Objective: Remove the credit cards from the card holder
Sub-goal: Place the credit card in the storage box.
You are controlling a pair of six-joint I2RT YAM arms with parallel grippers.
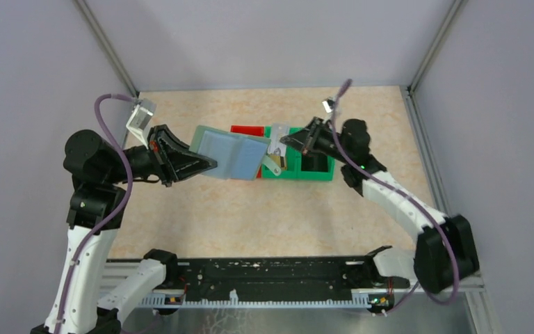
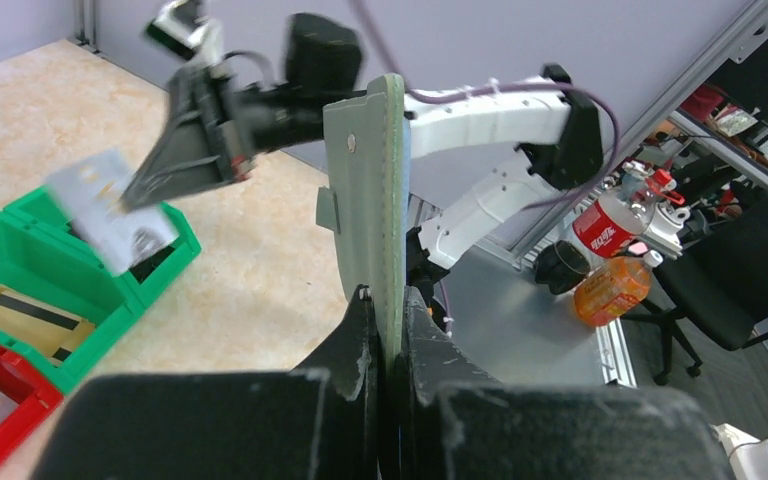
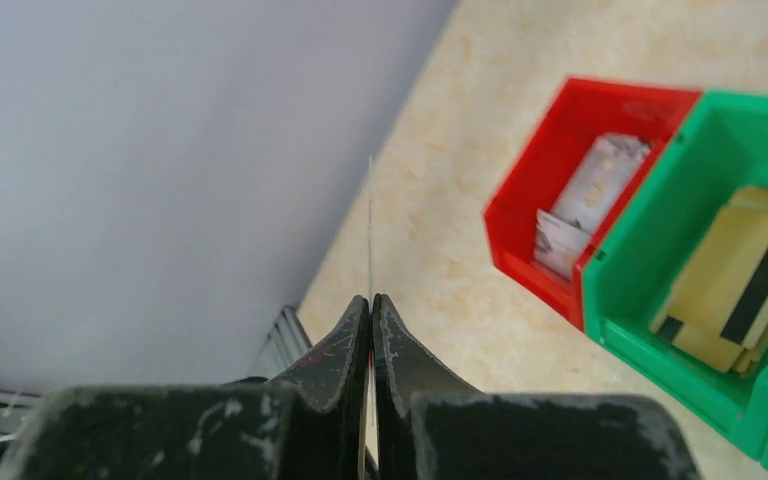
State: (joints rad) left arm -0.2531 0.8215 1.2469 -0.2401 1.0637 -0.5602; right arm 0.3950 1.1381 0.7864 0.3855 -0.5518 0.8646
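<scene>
While the card holder (image 1: 229,154) hung open above the table (image 1: 250,216), the left gripper (image 1: 213,164) was clamped on its edge. A pale card (image 2: 110,210) sat pinched in the right gripper (image 1: 283,141), beside the holder, over the green bin (image 1: 306,175). Striped beige cards (image 3: 750,290) lay inside that bin.

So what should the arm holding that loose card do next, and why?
Probably move the card over to the red bin, where other pale cards lie, and let go. The right fingers pinch it clear of the card holder, which the left fingers hold up open. The card hangs roughly over the green bin, where striped cards lie.
</scene>
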